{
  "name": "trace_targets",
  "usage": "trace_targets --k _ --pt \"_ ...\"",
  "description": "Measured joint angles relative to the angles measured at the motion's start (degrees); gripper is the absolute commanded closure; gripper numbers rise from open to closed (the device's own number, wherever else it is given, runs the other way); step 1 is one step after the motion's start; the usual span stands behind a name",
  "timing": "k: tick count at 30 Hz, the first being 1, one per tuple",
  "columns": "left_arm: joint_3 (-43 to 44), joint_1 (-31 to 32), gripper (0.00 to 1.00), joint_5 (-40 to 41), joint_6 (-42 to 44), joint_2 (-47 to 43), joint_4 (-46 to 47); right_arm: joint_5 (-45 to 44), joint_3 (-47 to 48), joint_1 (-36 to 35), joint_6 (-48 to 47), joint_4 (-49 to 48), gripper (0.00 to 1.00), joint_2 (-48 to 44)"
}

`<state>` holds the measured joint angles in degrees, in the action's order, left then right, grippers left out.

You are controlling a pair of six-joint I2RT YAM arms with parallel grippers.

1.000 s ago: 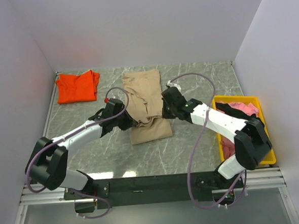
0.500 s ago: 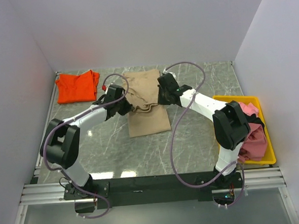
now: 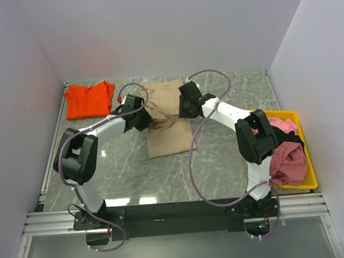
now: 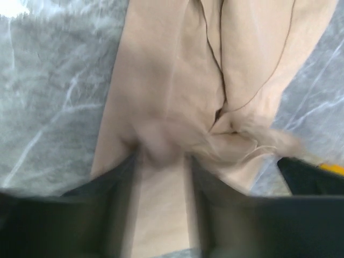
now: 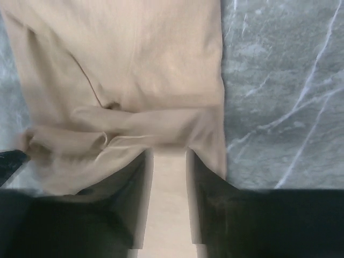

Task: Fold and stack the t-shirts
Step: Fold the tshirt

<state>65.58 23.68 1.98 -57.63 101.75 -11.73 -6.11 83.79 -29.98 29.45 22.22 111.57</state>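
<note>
The tan-beige t-shirt (image 3: 171, 135) lies folded lengthwise in the middle of the table, its near end doubled back toward the far end. A bunched ridge of it (image 4: 215, 140) runs between my two grippers. My left gripper (image 3: 149, 116) is at the ridge's left end, jaws apart over the cloth (image 4: 161, 158). My right gripper (image 3: 181, 108) is at the ridge's right end, also open, with flat tan cloth (image 5: 161, 64) showing beyond its tips (image 5: 169, 156). The orange-red t-shirt (image 3: 89, 99) lies folded at the back left.
A yellow tray (image 3: 308, 161) stands at the right edge, with pink t-shirts (image 3: 288, 160) and a dark one (image 3: 284, 137) heaped in it. White walls close in the back and both sides. Cables loop above both arms.
Both grippers carried the tan shirt's near end toward the back, shortening the shirt. Their jaws were shut on the cloth and now stand apart.
</note>
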Motion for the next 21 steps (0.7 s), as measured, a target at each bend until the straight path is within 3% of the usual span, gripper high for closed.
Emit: trace_targets --k 1,3,5,12,21 --pt "0.57 -0.07 0.24 0.07 -0.11 0.46 -0.24 -0.28 0.66 0.04 0.13 0.24 0.40 0.26" --pt "1.25 -0.15 0.11 0.44 -0.07 0.76 -0.68 -0.98 1.27 0.20 -0.37 0.35 0.32 0.33" --pt "1.51 -0.26 0.01 1.01 0.07 0.57 -1.09 -1.73 1.38 0.26 -0.42 0.35 0.30 0.00" --pt "-2.34 -0.35 0.01 1.62 0.11 -6.01 -1.68 -1.07 -6.25 0.31 -0.33 -0.87 0.28 -6.32" --pt "-18.43 3.50 0.01 -2.23 1.03 -16.04 -1.84 6.16 -23.76 0.35 2.03 -2.62 0.28 -17.86"
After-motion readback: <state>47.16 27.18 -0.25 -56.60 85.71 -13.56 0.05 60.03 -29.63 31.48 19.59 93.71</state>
